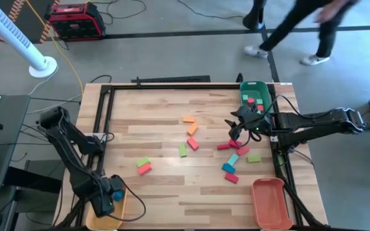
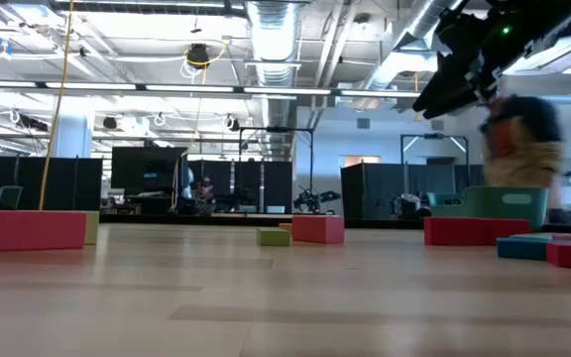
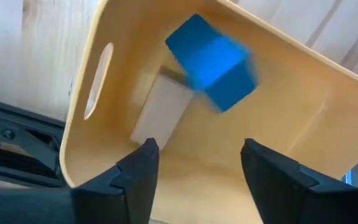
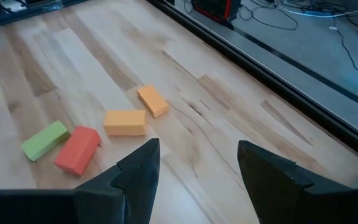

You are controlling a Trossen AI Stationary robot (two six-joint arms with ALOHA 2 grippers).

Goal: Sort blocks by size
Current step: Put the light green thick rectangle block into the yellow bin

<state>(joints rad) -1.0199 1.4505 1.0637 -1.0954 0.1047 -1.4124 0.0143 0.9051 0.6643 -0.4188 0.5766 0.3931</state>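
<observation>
Nearest us, at the front left corner of the wooden table [image 1: 159,115], we see the yellow tray [image 3: 166,81], and in it a blue block [image 3: 211,61], blurred at its edges so we cannot tell whether it rests or is in the air, beside a pale tan block [image 3: 160,111] lying flat on the tray floor. The left gripper [image 3: 199,168] hangs just above that tray with its arm folded back along the table's left edge; its fingers stand wide apart and hold nothing. Farther in, loose blocks lie scattered over the table's middle and right: a green and red pair [image 1: 144,165], then teal and red blocks [image 1: 229,172] near the orange tray [image 1: 270,202], then an orange block [image 4: 125,122] close to a second orange one [image 4: 152,101], with a green block [image 4: 45,139] and a red block [image 4: 78,149] beside them. The right gripper [image 1: 236,130] reaches in from the table's right edge above the red and teal cluster, arm stretched nearly level, fingers spread and empty. Beyond it the green tray [image 1: 255,96] at the far right corner holds a few red pieces, too small for us to count. A person [image 1: 294,29] walks past the table's far side, cut off by the frame.
</observation>
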